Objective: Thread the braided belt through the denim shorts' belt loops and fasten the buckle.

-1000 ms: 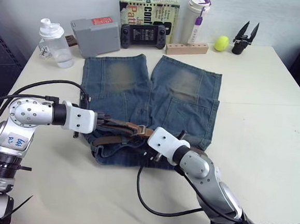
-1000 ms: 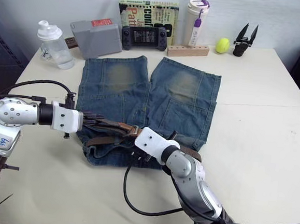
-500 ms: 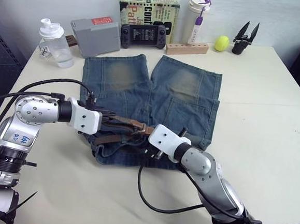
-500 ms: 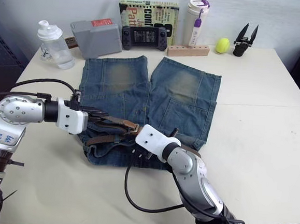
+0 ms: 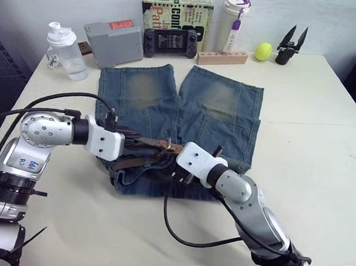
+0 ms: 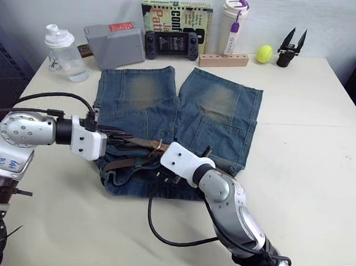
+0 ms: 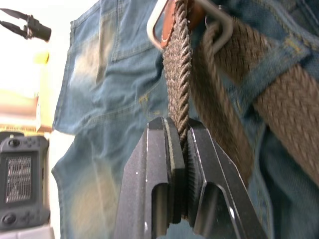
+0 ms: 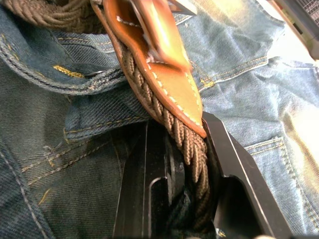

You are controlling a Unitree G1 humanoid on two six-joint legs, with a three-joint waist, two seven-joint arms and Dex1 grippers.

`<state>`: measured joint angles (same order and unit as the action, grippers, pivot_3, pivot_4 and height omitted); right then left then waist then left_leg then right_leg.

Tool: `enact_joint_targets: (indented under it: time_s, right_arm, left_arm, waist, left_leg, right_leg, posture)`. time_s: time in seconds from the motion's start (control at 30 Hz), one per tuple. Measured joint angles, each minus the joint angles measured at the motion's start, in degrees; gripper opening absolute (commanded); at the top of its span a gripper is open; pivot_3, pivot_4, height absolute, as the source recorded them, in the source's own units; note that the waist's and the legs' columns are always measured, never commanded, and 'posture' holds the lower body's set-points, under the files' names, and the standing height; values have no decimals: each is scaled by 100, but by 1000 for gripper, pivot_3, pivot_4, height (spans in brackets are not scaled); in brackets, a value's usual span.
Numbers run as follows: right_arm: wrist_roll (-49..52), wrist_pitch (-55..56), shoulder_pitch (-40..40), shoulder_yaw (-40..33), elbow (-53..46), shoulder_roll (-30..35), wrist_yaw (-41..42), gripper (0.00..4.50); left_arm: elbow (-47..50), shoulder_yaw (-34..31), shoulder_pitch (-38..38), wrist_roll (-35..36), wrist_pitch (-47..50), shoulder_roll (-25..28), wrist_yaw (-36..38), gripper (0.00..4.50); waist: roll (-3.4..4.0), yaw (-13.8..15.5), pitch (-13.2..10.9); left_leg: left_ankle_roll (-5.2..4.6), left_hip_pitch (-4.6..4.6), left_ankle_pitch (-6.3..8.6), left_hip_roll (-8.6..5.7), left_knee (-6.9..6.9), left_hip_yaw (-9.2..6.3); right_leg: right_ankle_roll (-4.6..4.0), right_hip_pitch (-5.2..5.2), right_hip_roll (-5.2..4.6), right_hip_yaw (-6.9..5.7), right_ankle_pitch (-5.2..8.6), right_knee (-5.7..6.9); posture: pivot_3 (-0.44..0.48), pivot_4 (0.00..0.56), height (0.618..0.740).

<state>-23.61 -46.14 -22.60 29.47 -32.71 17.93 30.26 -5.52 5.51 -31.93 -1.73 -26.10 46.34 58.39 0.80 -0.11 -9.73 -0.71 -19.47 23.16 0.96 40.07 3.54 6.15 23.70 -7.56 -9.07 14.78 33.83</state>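
We are fastening the belt at the waistband.
Both our left gripper [image 7: 180, 164] and right gripper [image 8: 184, 164] clamp the belt [image 7: 178, 74] beside the buckle [image 7: 189, 22] on the shorts [image 5: 217, 105]; next, seat the prong.

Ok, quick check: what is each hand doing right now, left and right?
Left hand: closed on the braided belt.
Right hand: closed on the belt, just behind its tan leather end.
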Motion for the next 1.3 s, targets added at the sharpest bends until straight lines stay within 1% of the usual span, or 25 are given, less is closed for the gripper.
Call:
enact_joint_targets:
  time_s: [0.1, 0.2, 0.27, 0.53, 0.6, 0.63, 0.7, 0.73, 0.77, 0.83, 0.87, 0.97, 1.03, 1.1, 1.23, 1.3]
  right_arm:
    - [-1, 115, -20, 49, 149, 32, -3, 163]
    - [-13, 165, -3, 79, 196, 80, -13, 163]
    - [-41, 241, 47, 79, 240, 142, -24, 163]
    - [19, 114, 365, 68, 311, 181, 58, 163]
    - [80, 99, 377, -5, 311, 187, 89, 1186]
    - [122, 87, 380, -61, 311, 187, 108, 1543]
    - [251, -34, 394, -206, 289, 165, 164, 2512]
    - [396, -189, 459, -355, 197, 131, 234, 3161]
    - [484, -309, 512, -452, 105, 116, 285, 3523]
    - [985, -957, 679, -909, -326, 65, 605, 4449]
    - [1294, -1325, 743, -1160, -640, 89, 827, 4449]
    - [1835, -1980, 759, -1648, -1144, 239, 1186, 4449]
    - [2347, -2574, 792, -2178, -1541, 526, 1542, 4449]
    - [2725, -2983, 762, -2690, -1737, 700, 1749, 4449]
    - [3251, -3295, 535, -3331, -1756, 953, 1908, 4449]
    - [3325, -3034, 391, -3483, -1726, 1374, 1887, 4449]
  left_arm:
    - [-46, 266, -84, -85, 240, -507, -150, 0]
    - [-112, 380, -156, -100, 474, -750, -199, 0]
    - [-64, 474, -156, -85, 831, -1034, -238, 0]
    - [494, 663, 353, -75, 2056, -1329, -249, 0]
    - [539, 674, 357, -78, 2219, -1407, -283, 0]
    - [565, 685, 357, -78, 2254, -1452, -297, 0]
    - [594, 733, 357, -82, 2331, -1598, -359, 0]
    - [597, 779, 357, -94, 2355, -1661, -393, 0]
    - [600, 806, 357, -99, 2354, -1669, -402, 0]
    - [595, 863, 354, -162, 2323, -1713, -466, 0]
    - [588, 902, 355, -202, 2279, -1732, -509, 0]
    - [572, 935, 353, -259, 2218, -1792, -568, 0]
    - [531, 966, 359, -287, 2172, -1854, -614, 0]
    - [500, 974, 363, -298, 2150, -1881, -646, 0]
    - [469, 1013, 366, -313, 2106, -1934, -709, 0]
    - [457, 1041, 367, -315, 2087, -1971, -739, 0]
  waist:
    - [-2, -3, 1]
    - [-1, -13, 1]
    - [-2, -13, 1]
    - [-2, 1, 1]
    - [-2, 13, 1]
    - [-2, 16, 2]
    - [-2, 30, 1]
    - [-2, 34, 1]
    - [-2, 34, 1]
    - [-2, 39, 1]
    - [-2, 43, 1]
    - [-2, 61, 1]
    - [-1, 119, 2]
    - [-2, 142, 2]
    - [-1, 153, 2]
    - [-1, 161, 2]
  left_leg:
    - [-1, -2, 0, -1, 3, 0]
    - [-1, 0, 0, 0, 0, 1]
    - [-1, 0, 0, 0, 0, 1]
    - [-1, 1, 0, 1, 4, 0]
    - [-1, 1, 0, 1, 6, -2]
    - [-1, 2, 0, 0, 7, -2]
    - [-1, 0, 0, -3, 7, -5]
    - [-1, -1, 0, -2, 7, -5]
    - [-1, -1, 0, -2, 6, -5]
    - [-1, -1, 0, -1, 7, -7]
    - [-1, 0, -1, -1, 9, -7]
    - [-3, 1, 0, -2, 13, -8]
    - [-6, 2, 1, -4, 13, -10]
    - [-6, 3, 1, -4, 14, -9]
    - [-6, 6, 1, -4, 16, -8]
    - [-8, 5, 2, -8, 16, -8]
  right_leg:
    - [1, 0, 0, 1, 0, 1]
    - [0, 1, 1, -1, 0, 1]
    - [0, 1, 1, -1, 0, 1]
    - [0, -1, -1, 1, 0, 2]
    - [0, -3, -1, 1, 0, 2]
    - [0, -4, -2, 1, 0, 2]
    - [0, -5, -5, 0, 0, 2]
    - [0, -4, -5, -1, -1, 1]
    - [0, -4, -4, -1, -1, 1]
    - [0, -4, -3, -1, -1, 2]
    - [0, -5, -3, 0, -1, 3]
    - [1, -9, -5, 0, -1, 3]
    - [1, -9, -7, 1, -1, 2]
    - [1, -10, -7, 2, -1, 4]
    - [1, -11, -8, 4, -1, 7]
    - [1, -11, -12, 3, -1, 6]
  posture:
    - [0, 150, 726]
    - [0, 150, 726]
    - [0, 150, 726]
    - [0, 150, 726]
    - [0, 150, 726]
    - [0, 150, 726]
    - [0, 150, 726]
    - [0, 150, 726]
    - [0, 150, 726]
    - [0, 150, 726]
    - [0, 150, 726]
    - [0, 150, 726]
    - [0, 150, 726]
    - [0, 150, 726]
    - [0, 150, 726]
    - [0, 150, 726]
